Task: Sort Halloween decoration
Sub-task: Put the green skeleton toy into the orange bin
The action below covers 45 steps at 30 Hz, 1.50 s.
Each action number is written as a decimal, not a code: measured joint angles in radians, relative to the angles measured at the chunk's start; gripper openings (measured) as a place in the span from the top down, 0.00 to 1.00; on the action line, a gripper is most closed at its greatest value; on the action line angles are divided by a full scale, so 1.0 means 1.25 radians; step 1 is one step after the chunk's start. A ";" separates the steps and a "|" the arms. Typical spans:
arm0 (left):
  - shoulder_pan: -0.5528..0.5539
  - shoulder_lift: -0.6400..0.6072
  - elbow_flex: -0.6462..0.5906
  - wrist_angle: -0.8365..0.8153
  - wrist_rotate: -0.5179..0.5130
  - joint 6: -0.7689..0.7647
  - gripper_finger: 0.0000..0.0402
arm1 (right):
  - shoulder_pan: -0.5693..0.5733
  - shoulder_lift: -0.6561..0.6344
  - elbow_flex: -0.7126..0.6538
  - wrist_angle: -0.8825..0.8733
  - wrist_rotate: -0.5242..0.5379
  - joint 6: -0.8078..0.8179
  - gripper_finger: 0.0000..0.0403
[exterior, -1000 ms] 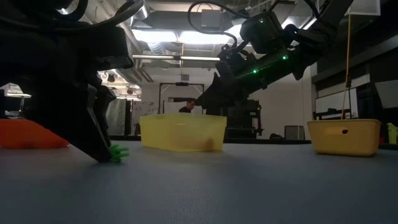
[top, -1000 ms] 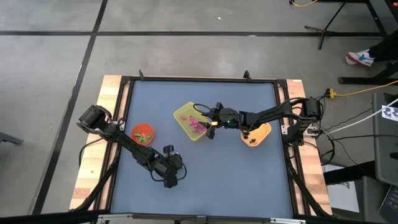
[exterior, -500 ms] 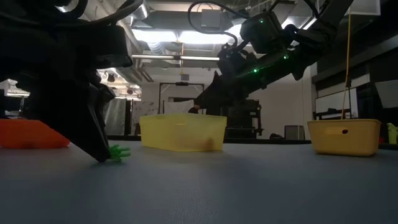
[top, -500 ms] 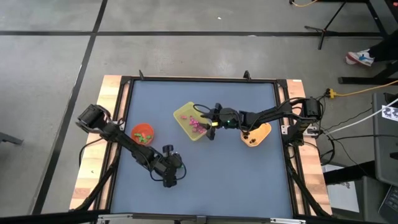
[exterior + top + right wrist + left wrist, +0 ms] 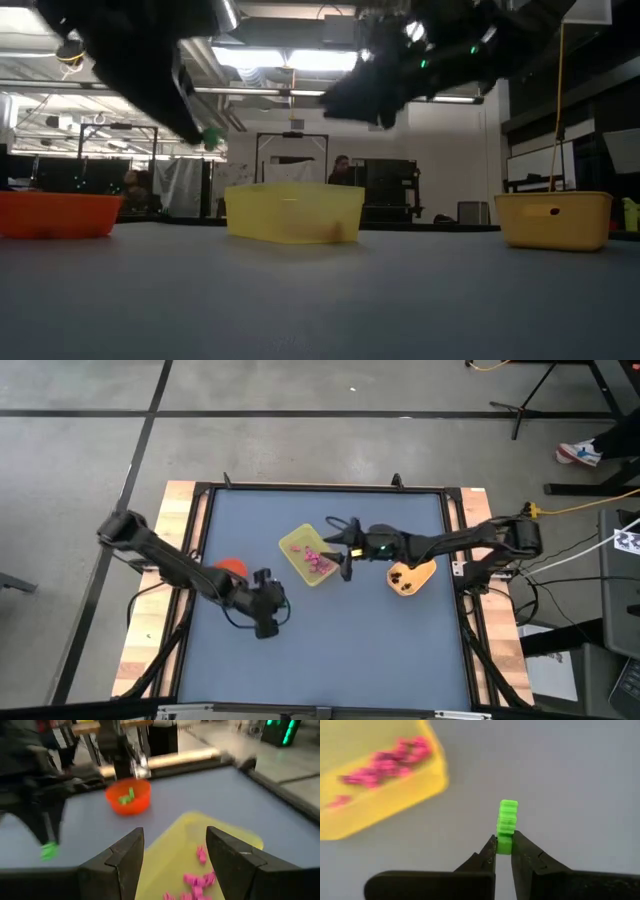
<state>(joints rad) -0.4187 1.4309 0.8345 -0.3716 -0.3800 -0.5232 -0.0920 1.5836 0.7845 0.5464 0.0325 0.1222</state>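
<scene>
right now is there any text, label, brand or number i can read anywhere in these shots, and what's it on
None can be read.
Yellow tray, red bowl, orange bowl: plain, no lettering in any view.
Green trinket pinched in the left gripper: no marks.
Right gripper, open above the tray: no marks on its fingers.
Black-and-white patterned tag at the high view's right edge: too small to read.

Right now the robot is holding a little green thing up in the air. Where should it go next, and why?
Probably over to the red bowl. The left end effector is shut on the green trinket, lifted clear of the table, and that bowl already holds green pieces, while the yellow tray holds pink ones.
</scene>
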 joint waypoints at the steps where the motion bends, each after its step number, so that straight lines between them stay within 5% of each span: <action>1: 0.009 -0.029 0.000 -0.027 -0.002 0.002 0.96 | 0.000 -0.021 0.000 -0.007 0.000 -0.002 0.47; 11: 0.084 -0.302 0.000 -0.363 -0.005 -0.041 0.96 | 0.000 -0.303 0.000 -0.259 0.000 -0.062 0.47; 21: 0.089 -0.372 0.000 -0.646 0.005 -0.192 0.96 | 0.000 -0.569 0.000 -0.472 0.000 -0.062 0.47; 38: 0.089 -0.370 -0.165 -0.627 0.027 -0.292 0.96 | 0.000 -0.864 0.000 -0.645 0.001 -0.060 0.47; 45: 0.089 -0.370 -0.183 -0.622 0.032 -0.333 0.85 | 0.000 -0.930 0.000 -0.699 0.001 -0.060 0.47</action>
<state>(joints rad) -0.3077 0.9684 0.6063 -1.1489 -0.3401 -0.9389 -0.0921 0.4213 0.7849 -0.3269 0.0334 0.0472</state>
